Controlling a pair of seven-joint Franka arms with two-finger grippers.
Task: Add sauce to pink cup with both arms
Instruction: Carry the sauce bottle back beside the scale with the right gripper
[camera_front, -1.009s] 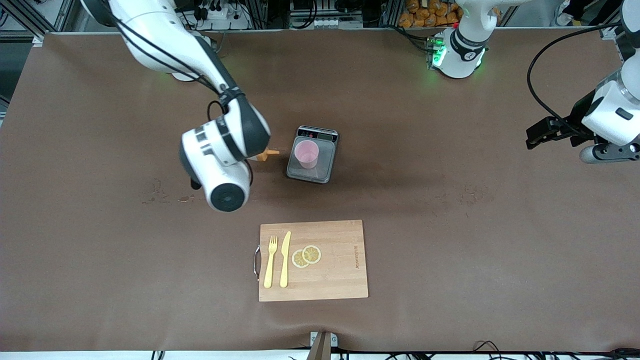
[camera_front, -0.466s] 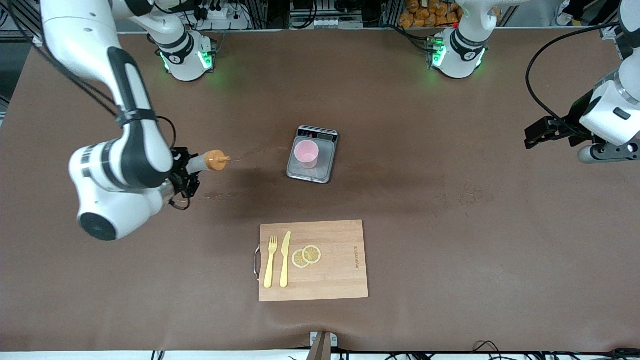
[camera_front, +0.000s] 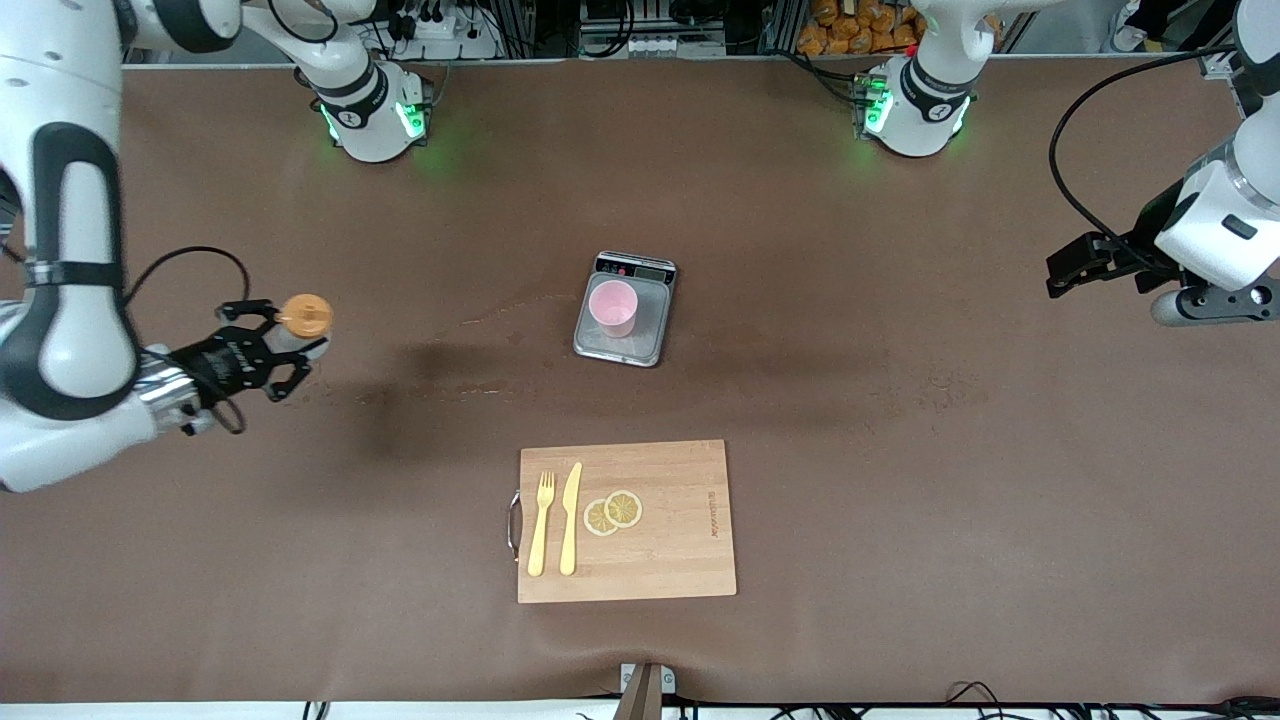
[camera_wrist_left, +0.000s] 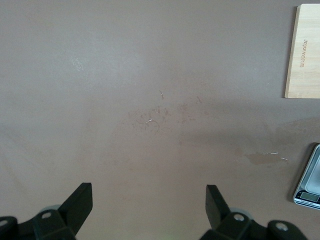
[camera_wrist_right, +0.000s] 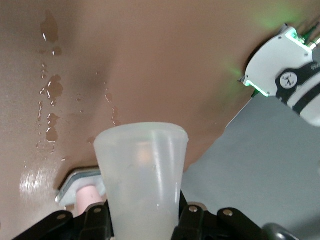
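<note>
The right gripper (camera_front: 262, 352), at the frame's left edge, is clamped on the sauce (camera_front: 300, 322). The pink cup (camera_front: 612, 307) sits mid-frame on the scale (camera_front: 655, 340), well apart from the nozzle. The left gripper (camera_front: 1068, 271) waits spread wide at the frame's right edge.

We note a grey digital scale (camera_front: 627, 308) at frame centre, a wooden cutting board (camera_front: 680, 560) lower centre carrying yellow fork (camera_front: 541, 524), yellow knife (camera_front: 570, 518), two lemon slices (camera_front: 613, 512), wet spill marks (camera_front: 510, 312) on brown table (camera_front: 900, 450).
</note>
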